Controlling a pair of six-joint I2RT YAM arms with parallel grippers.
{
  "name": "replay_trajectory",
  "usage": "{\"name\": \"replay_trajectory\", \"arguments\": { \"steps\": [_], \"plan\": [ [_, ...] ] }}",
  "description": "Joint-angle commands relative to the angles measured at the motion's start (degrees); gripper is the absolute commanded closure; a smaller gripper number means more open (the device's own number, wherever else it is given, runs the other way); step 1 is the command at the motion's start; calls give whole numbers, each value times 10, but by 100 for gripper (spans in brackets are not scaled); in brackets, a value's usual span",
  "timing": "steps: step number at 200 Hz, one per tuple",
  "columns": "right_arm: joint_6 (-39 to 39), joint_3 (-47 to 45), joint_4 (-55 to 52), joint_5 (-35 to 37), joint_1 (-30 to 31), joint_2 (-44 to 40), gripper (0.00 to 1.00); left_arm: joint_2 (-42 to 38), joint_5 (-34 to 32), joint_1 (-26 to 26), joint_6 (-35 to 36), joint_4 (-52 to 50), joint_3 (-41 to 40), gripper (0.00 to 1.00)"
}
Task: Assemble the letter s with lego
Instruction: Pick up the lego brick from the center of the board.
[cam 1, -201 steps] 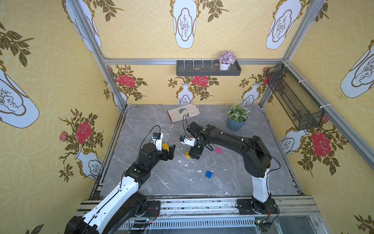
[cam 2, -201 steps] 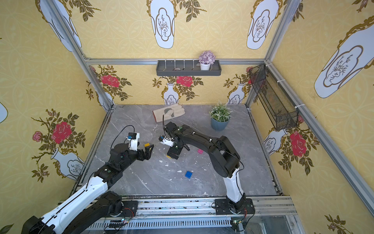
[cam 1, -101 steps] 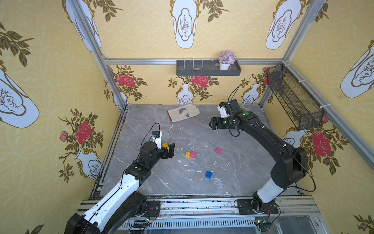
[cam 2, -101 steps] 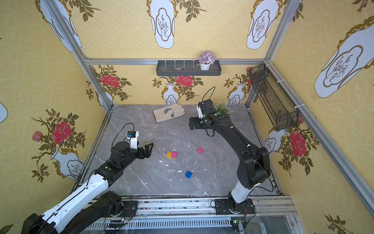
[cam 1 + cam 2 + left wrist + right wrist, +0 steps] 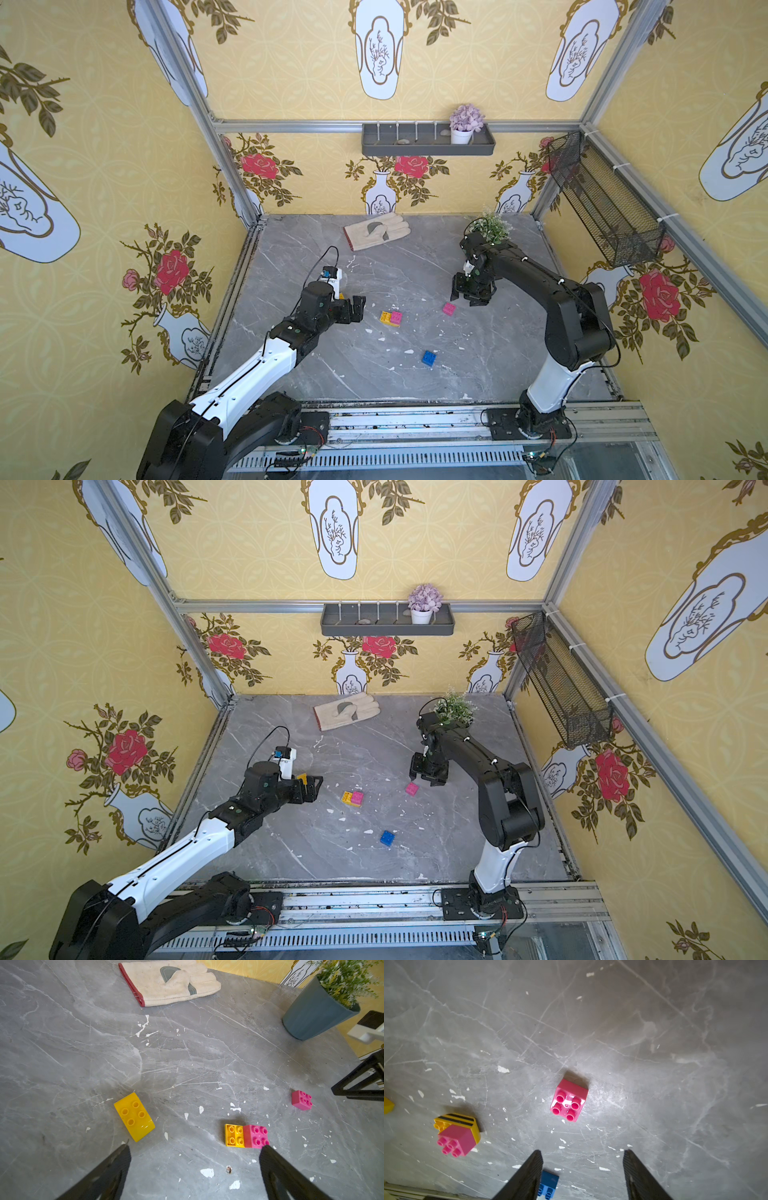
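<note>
loose pink brick (image 5: 449, 308): sat studs up on the tabletop (image 5: 386, 266), alone, not yet joined to anything.
direction: lay just ahead of the right end effector (image 5: 582, 1150) fingertips, in line with the gap between them and not yet inside it; in both top views it was on the side toward the robot bases.
axis: square brick, so no long axis. Its faces were turned slightly off the jaw line.
right end effector: jaws apart, nothing between them.
nearer arm: right, clearly. The left end effector (image 5: 357, 307) was well apart, jaws wide and empty.
joined pair (image 5: 391, 318): pink on yellow, lay between the left end effector and the loose pink.
other lego: blue brick (image 5: 429, 358) lay toward the bases; loose yellow brick (image 5: 134, 1116) lay by the left fingertips.
change: half a second earlier the right arm was up by the plant (image 5: 492, 226); it had come down beside the pink. Bricks and left arm had barely moved.
</note>
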Motion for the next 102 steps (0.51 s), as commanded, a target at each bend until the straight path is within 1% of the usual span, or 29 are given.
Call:
{"name": "replay_trajectory", "arguments": {
  "steps": [1, 27, 79, 102],
  "plan": [
    [102, -9, 11, -17, 9, 16, 37, -1, -3, 0, -1, -2, 2, 1],
    [130, -7, 27, -8, 21, 34, 36, -9, -10, 0, 1, -4, 0, 1],
    [118, 26, 20, 12, 25, 72, 36, -13, -18, 0, 6, -10, -2, 1],
    [114, 32, 19, 14, 26, 87, 38, -13, -22, 1, 6, -10, -3, 1]
  ]
}}
